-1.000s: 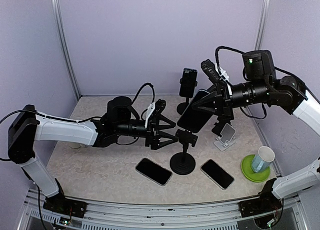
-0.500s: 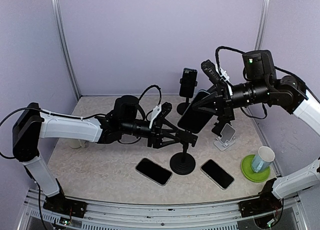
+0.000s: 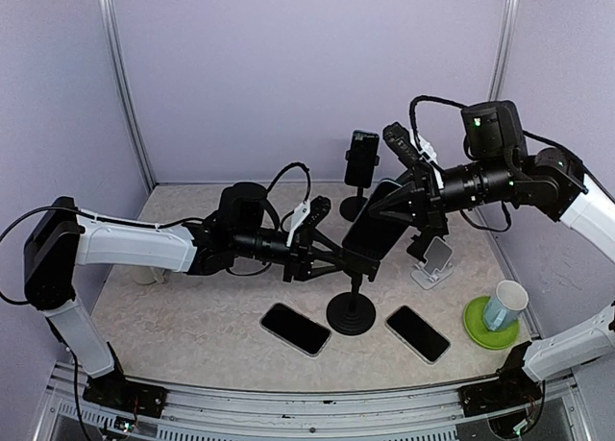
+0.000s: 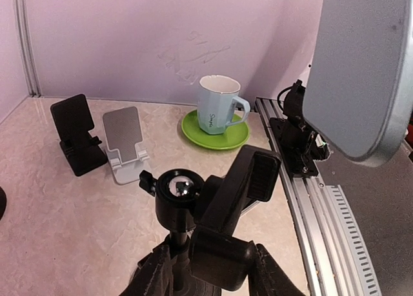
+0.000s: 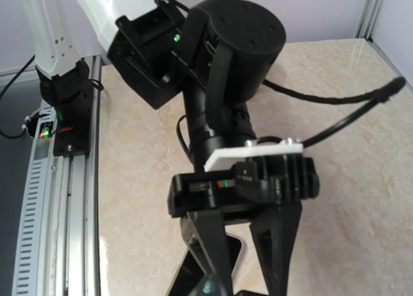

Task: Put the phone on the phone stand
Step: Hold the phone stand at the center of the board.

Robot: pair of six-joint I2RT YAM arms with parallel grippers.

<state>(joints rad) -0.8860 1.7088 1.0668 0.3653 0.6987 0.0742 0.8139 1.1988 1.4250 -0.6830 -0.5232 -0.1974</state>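
- A black flat phone [image 3: 296, 329] and a second black flat phone [image 3: 418, 333] lie on the beige marbled table [image 3: 192, 311], one on each side of a stand's round foot.
- Off to the right, a green round saucer [image 3: 480, 330] carries a pale blue ceramic mug [image 3: 504, 305].
- Between the two flat phones, the black round-footed phone stand [image 3: 351, 313] stands upright with its clamp head tilted.
- The left gripper [image 3: 336, 259] reaches in from the left. Its fingers are closing in on both sides of the stand's neck, just under the clamp, but do not grip it yet.
- The black grey-backed slab phone [image 3: 370, 234] hangs tilted in the air. Its lower end is just above and in front of the clamp; whether the two touch cannot be told.
- The right gripper [image 3: 386, 208] is clamped tight on that phone's upper part.
- Behind these, a white folding stand [image 3: 434, 261] sits just beside a black folding stand [image 4: 77, 138].
- Farthest back, a tall black clamp stand [image 3: 354, 208] holds a small black phone [image 3: 362, 159] upright.
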